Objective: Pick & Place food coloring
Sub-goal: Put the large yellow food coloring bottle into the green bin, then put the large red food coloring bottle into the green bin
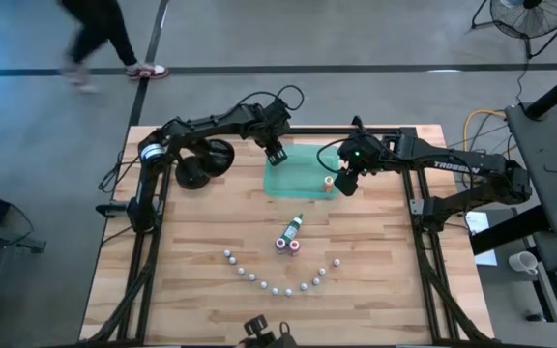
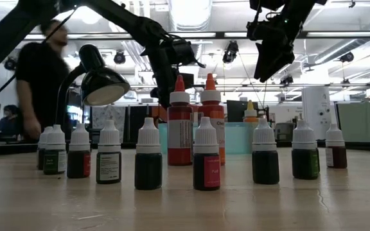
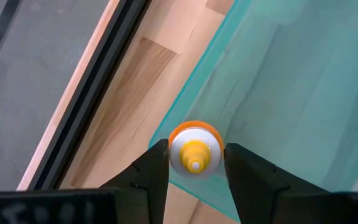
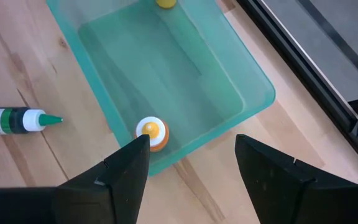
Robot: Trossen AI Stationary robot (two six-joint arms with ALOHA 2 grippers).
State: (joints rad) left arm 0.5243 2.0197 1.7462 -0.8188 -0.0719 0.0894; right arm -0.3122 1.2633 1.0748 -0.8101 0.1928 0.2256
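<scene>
My left gripper [image 1: 277, 155] [image 3: 196, 163] hangs over the far-left corner of the green tray [image 1: 303, 166], opening around a bottle with an orange body and a white and yellow top [image 3: 194, 151]. My right gripper [image 1: 345, 184] [image 4: 191, 149] is open above the tray's near-right corner, where a second orange bottle [image 4: 151, 133] [image 1: 328, 181] stands untouched. On the table, a green bottle [image 1: 295, 225] lies on its side, and a red and an orange bottle [image 1: 287, 246] stand upright. Several small whitish-capped bottles [image 1: 274, 285] stand in an arc. My left gripper has the bottle's top [image 3: 178, 151] between its two fingers, one on each side, coming from above and pointing down. The bottle stays upright at the tray's corner [image 3: 166, 134]. I cannot tell whether its base rests on the tray floor.
A black desk lamp [image 1: 201, 164] stands on the table's far-left part, beside the left arm. The tray's low walls [image 4: 253, 106] ring both orange bottles at its corners. Bare wood lies left and right of the bottle arc. A person walks on the floor beyond the far edge.
</scene>
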